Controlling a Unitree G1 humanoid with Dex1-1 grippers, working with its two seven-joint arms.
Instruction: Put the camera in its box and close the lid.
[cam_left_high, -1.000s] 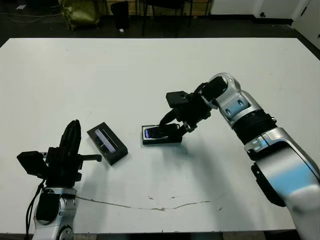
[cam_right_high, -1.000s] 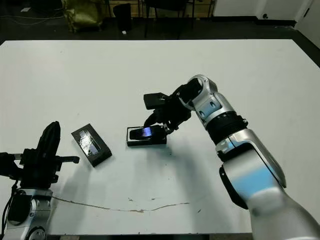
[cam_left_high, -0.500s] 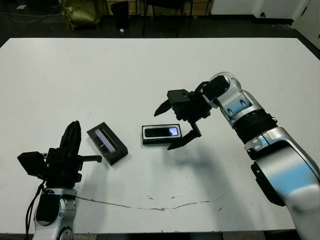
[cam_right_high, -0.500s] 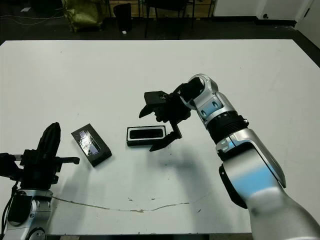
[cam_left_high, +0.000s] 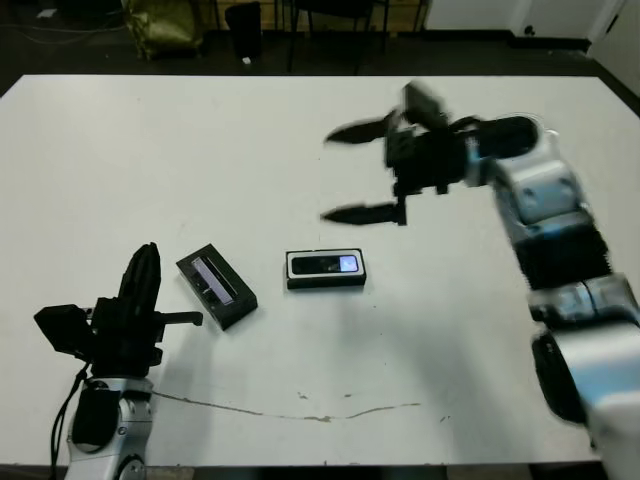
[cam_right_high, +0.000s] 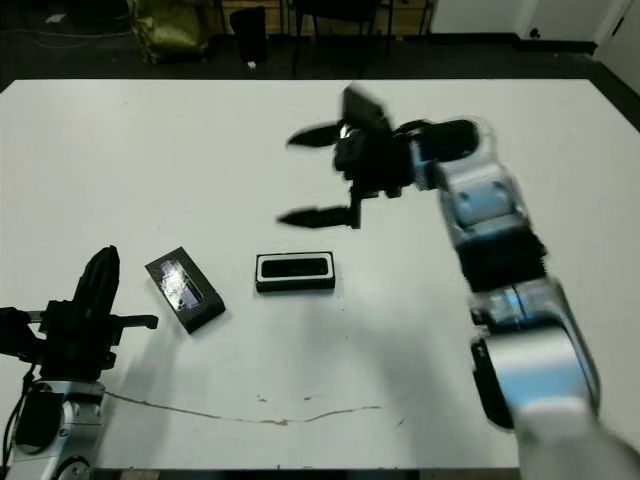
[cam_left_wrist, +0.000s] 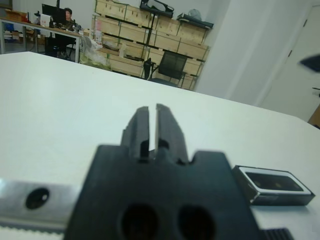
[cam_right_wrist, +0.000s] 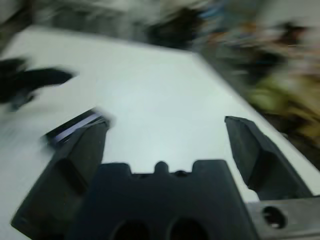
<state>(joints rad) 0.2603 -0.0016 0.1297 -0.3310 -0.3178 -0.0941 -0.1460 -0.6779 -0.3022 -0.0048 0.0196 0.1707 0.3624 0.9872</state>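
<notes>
Head views, near to far: left gripper (cam_left_high: 140, 285) of two black fingers is sitting at the table's near left edge, fingers pressed together and pointing up, holding nothing; just beyond it and to its right, the flat black rectangular lid with a greyish glossy window strip (cam_left_high: 215, 290) is lying angled on the white table (cam_left_high: 150, 150), apart from the gripper; beside the lid, further right and clear of it, the shallow black tray-like box with white lining (cam_left_high: 325, 269) is resting flat; the slim black bar camera with a bluish-white reflection at one end (cam_left_high: 326, 265) is lying inside the box, that end toward the right; beyond the box, the right gripper (cam_left_high: 357, 172) is hanging above the table, fingers spread wide and empty, blurred.

Judging the step: camera looks placed, lid not yet on, so picking up the lid is the step in hand; doing it well likely means pinching the lid across its short sides, keeping it level, matching its long axis to the box, lowering it square so it is not nudging the box or tipping the camera; left gripper is closest to the lid, so it seems the natural choice.
</notes>
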